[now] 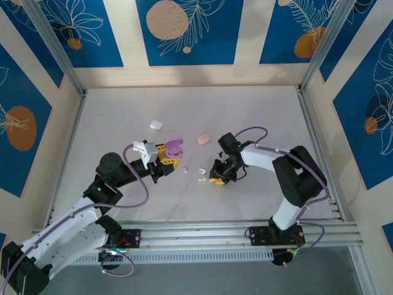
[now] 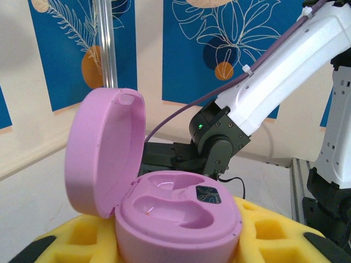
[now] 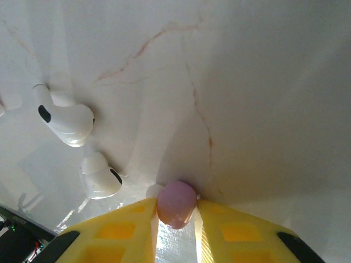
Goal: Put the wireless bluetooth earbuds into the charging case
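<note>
Pale marbled counter (image 1: 245,110) spans the top view. Left arm (image 1: 73,221) comes in from lower left, right arm (image 1: 288,175) from lower right. The left gripper (image 1: 164,161), w/ yellow foam pads, is clenched on a glossy pink-purple pebble-shaped charging case (image 2: 181,219) left of ctr, its lid (image 2: 104,153) hinged open & upright. Closed white pebble case (image 1: 156,124) sits upper left of it, closed peach-pink pebble case (image 1: 203,139) to its right, both on the counter. Right gripper (image 3: 176,216), bottom ctr of its wrist view, pinches a tiny glossy purple earbud (image 3: 176,201) btwn yellow pads, right at the counter; can't tell if lifted. Larger-looking white earbud (image 3: 66,118) lies mid-left, second white earbud (image 3: 101,178) just beside the pads.
</note>
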`<state>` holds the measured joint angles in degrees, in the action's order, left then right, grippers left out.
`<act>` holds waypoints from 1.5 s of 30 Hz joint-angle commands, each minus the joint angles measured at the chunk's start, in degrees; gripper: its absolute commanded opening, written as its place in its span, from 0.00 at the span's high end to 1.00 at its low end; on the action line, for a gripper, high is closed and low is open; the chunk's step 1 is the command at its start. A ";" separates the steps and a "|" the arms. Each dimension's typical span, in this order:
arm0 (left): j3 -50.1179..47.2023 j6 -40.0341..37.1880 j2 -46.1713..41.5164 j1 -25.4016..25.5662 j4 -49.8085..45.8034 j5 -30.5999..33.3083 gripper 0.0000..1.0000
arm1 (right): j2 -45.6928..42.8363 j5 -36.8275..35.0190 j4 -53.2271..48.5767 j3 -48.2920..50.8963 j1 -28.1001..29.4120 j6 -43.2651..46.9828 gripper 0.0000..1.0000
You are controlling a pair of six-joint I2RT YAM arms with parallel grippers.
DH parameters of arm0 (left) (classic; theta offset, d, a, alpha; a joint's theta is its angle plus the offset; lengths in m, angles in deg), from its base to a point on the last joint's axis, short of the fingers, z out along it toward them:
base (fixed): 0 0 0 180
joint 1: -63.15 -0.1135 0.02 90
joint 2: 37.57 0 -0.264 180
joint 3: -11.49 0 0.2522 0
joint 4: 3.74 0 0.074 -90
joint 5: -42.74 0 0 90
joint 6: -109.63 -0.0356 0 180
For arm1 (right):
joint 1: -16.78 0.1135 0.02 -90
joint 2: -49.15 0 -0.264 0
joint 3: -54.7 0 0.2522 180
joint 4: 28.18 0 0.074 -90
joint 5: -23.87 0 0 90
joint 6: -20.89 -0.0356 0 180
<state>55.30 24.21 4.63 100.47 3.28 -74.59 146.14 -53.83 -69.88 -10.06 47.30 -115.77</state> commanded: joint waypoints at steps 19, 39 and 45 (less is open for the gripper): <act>0.10 0.52 0.78 0.46 1.26 -0.27 0.72 | 3.05 -1.04 -0.33 -3.93 -0.18 1.31 0.73; 0.39 -2.13 2.23 0.45 -1.23 0.56 0.72 | -10.05 1.67 -7.60 -6.89 -0.55 15.30 0.82; 0.72 -4.30 4.72 0.40 -2.10 1.09 0.72 | -18.49 10.56 -11.68 -11.05 -0.37 22.28 0.82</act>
<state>55.30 21.98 8.45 100.47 1.48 -74.00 131.34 -50.12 -77.77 -18.52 47.04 -98.87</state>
